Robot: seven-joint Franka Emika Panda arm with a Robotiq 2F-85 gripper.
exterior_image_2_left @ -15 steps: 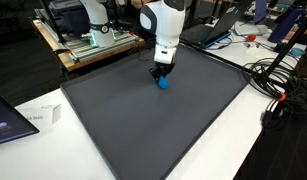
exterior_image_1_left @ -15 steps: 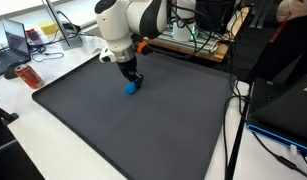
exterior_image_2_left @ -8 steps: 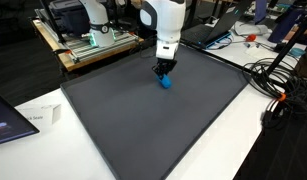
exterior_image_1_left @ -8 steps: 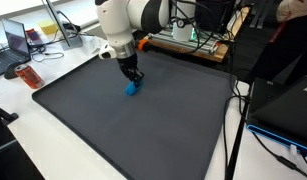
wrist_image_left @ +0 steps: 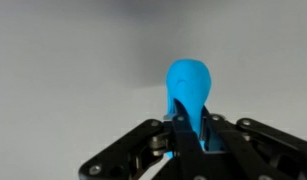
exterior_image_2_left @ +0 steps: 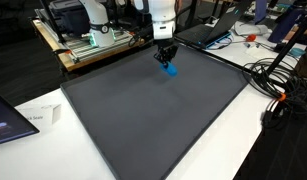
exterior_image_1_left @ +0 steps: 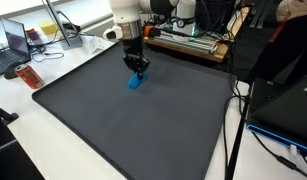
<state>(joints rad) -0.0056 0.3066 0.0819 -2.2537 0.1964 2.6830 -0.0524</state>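
A small bright blue soft object [wrist_image_left: 189,88] hangs pinched between my black fingers in the wrist view, its rounded end sticking out past the tips. My gripper [wrist_image_left: 189,128] is shut on it. In both exterior views the arm holds the blue object [exterior_image_1_left: 134,82] [exterior_image_2_left: 171,70] lifted above the dark grey mat [exterior_image_1_left: 123,120] [exterior_image_2_left: 153,120], near the mat's far side. The gripper [exterior_image_1_left: 138,71] [exterior_image_2_left: 166,58] points straight down.
A red object [exterior_image_1_left: 30,77] and a laptop [exterior_image_1_left: 13,42] lie beside the mat on the white table. A wooden board with equipment [exterior_image_1_left: 188,38] stands behind the mat. Cables [exterior_image_2_left: 278,85] run off one side. My own base [exterior_image_2_left: 78,20] stands at the back.
The gripper closed on the blue object and lifted it off the mat, moving toward the mat's far side.
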